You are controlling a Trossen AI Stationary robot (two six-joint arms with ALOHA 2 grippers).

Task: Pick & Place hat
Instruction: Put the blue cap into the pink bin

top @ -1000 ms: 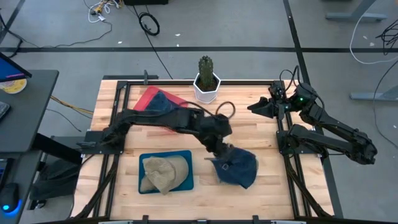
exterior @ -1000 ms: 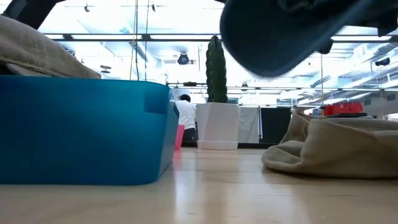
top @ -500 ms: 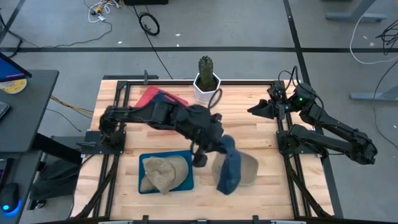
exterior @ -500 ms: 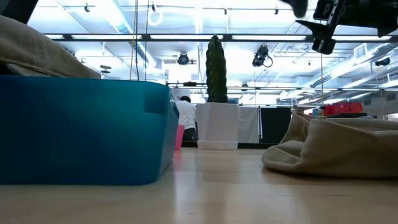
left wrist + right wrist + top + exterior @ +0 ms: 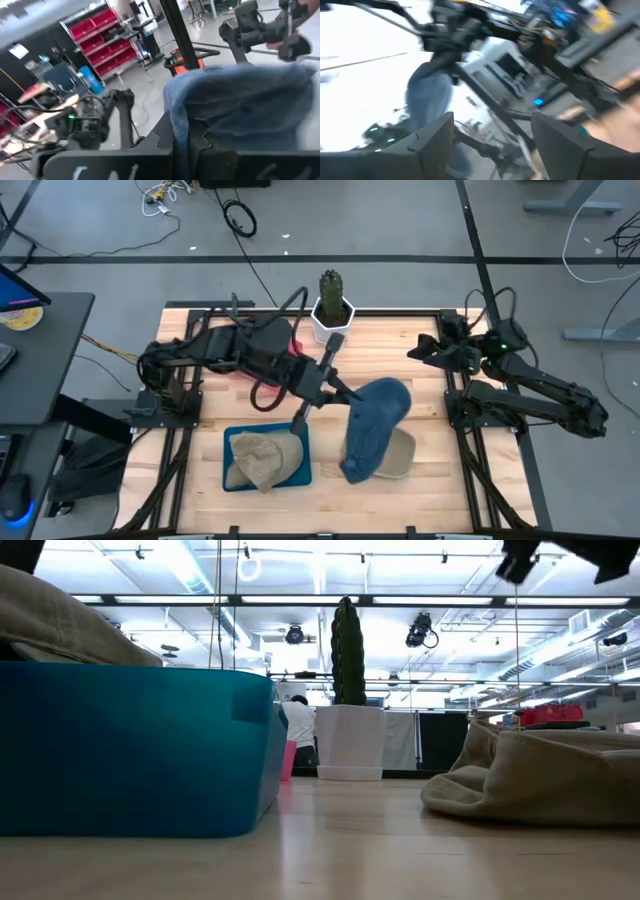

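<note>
- The left gripper (image 5: 345, 392) is hanging above the middle of the table, its fingers clamped on the edge of a blue hat (image 5: 375, 425); the left wrist view shows the blue fabric (image 5: 240, 105) pinched between the 2 dark fingers.
- The blue hat is dangling from that grip, draping down over a tan hat (image 5: 398, 455) that is lying on the wooden table (image 5: 430, 395) to the right of the bin.
- The left arm is reaching in from the table's left side, passing over a red bin (image 5: 240, 335).
- A teal bin (image 5: 265, 458) is sitting just left of the held hat, with another tan hat (image 5: 262, 460) inside it.
- A potted cactus (image 5: 331, 305) is standing at the far edge.
- The right gripper (image 5: 420, 350) is waiting at the right side, fingers spread apart and holding nothing.
</note>
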